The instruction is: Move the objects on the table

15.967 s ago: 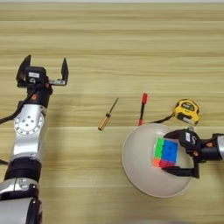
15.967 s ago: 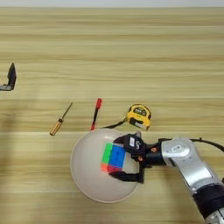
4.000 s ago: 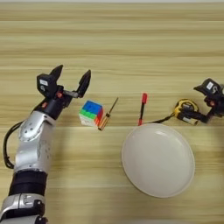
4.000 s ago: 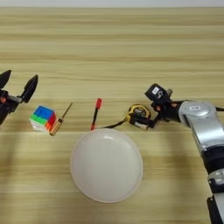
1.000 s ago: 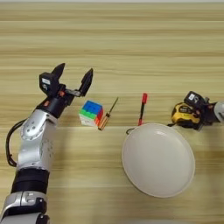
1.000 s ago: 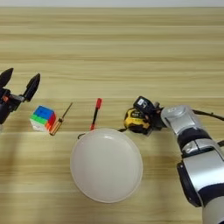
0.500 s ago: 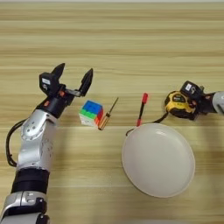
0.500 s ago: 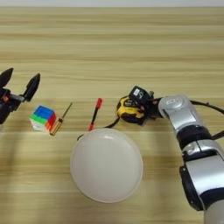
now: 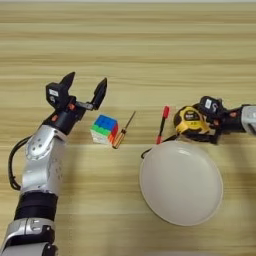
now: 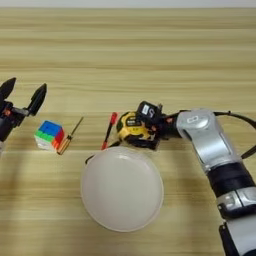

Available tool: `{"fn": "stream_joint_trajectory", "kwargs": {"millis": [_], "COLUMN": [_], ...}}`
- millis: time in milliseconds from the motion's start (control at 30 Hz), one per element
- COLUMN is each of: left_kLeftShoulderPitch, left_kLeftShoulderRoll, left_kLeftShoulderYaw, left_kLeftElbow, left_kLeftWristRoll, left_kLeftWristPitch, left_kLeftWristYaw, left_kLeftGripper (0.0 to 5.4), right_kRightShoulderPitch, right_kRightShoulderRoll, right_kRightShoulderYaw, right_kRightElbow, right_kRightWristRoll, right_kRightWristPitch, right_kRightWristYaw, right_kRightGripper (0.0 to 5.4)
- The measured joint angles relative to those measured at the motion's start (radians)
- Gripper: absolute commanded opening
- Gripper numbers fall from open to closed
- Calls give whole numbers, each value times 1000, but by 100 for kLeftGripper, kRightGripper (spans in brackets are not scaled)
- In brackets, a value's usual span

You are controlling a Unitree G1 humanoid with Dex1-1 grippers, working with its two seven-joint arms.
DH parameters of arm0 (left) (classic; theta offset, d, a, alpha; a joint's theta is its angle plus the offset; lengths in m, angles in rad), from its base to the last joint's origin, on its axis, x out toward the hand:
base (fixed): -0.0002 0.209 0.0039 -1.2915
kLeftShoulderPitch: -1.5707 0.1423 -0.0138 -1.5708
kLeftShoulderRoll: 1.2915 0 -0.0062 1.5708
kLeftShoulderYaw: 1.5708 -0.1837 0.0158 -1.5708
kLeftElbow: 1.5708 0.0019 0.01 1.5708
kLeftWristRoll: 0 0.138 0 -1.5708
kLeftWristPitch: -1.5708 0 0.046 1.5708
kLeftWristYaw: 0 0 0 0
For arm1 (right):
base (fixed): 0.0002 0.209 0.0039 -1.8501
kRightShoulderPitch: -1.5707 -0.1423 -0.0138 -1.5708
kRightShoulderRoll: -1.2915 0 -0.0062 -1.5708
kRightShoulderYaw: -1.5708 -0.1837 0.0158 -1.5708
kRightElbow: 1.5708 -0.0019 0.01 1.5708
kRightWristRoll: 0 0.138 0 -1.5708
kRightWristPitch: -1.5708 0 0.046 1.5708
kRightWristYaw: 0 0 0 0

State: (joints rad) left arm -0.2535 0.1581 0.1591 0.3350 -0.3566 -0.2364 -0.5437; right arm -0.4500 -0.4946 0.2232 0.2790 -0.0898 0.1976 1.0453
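Pen (image 9: 162, 124) lies just behind the plate, screwdriver (image 9: 123, 130) left of the pen, cube (image 9: 104, 129) further left. Right gripper (image 10: 150, 126) jaws grip the tape measure (image 9: 190, 121) just behind the plate; left gripper (image 9: 84, 86) jaws gape wide just above the cube.

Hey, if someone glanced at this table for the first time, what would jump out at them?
Probably the big round cream plate near the front of the table, right of centre. Next, the right pincer closed on the yellow-and-black tape measure just behind the plate's rim. To the left, the bright puzzle cube sits just in front of the open left pincer.
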Motion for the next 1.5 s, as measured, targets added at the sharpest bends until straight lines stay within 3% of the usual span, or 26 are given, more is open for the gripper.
{"fn": "stream_joint_trajectory", "kwargs": {"millis": [267,600,1500], "left_kLeftShoulderPitch": [0,0,0], "left_kLeftShoulderRoll": [0,-2,-10], "left_kLeftShoulderYaw": [0,-7,-14], "left_kLeftElbow": [0,0,-2], "left_kLeftWristRoll": [0,1,7], "left_kLeftWristPitch": [-1,-1,-1], "left_kLeftWristYaw": [0,7,13], "left_kLeftGripper": [540,540,540], "right_kRightShoulderPitch": [75,124,146], "right_kRightShoulderRoll": [-21,-47,-47], "right_kRightShoulderYaw": [50,113,204], "right_kRightElbow": [-87,-127,-87], "right_kRightWristRoll": [18,32,35], "right_kRightWristPitch": [37,54,51], "right_kRightWristYaw": [56,115,125], "right_kRightGripper": [431,431,431]}}
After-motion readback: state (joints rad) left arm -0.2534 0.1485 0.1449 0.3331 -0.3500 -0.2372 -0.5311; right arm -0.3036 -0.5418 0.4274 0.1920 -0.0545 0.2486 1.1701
